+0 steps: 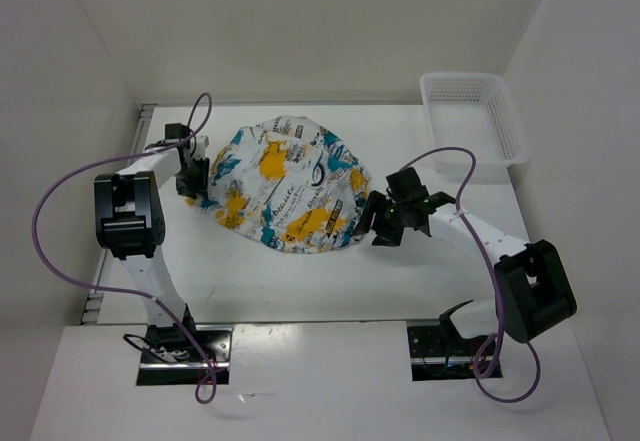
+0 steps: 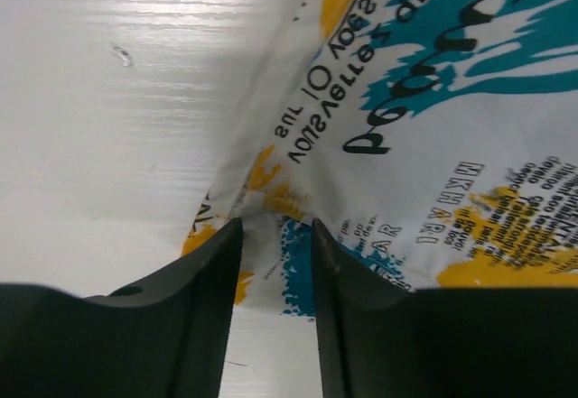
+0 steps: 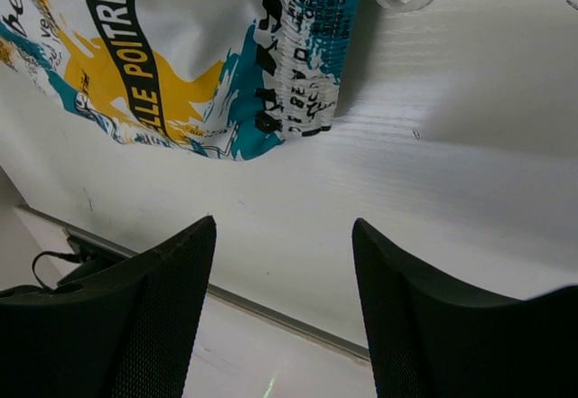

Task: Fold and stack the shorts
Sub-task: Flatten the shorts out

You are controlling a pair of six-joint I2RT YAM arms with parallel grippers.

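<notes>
The shorts (image 1: 290, 186) lie in a rumpled, rounded heap on the white bench (image 1: 330, 281), between your two sets of jaws. Your left jaws stand at the heap's left edge, parted by a narrow gap. A fold of the printed cloth lies in that gap between the dark fingers (image 2: 203, 326), and the rest spreads ahead of them and to their right. Your right jaws stand wide apart with nothing between their fingers (image 3: 153, 317). A teal-printed corner of the shorts lies on the bench ahead of their tips, not touching them. A white mesh basket (image 1: 470, 116) sits well beyond the right jaws, at the bench's far right corner.
</notes>
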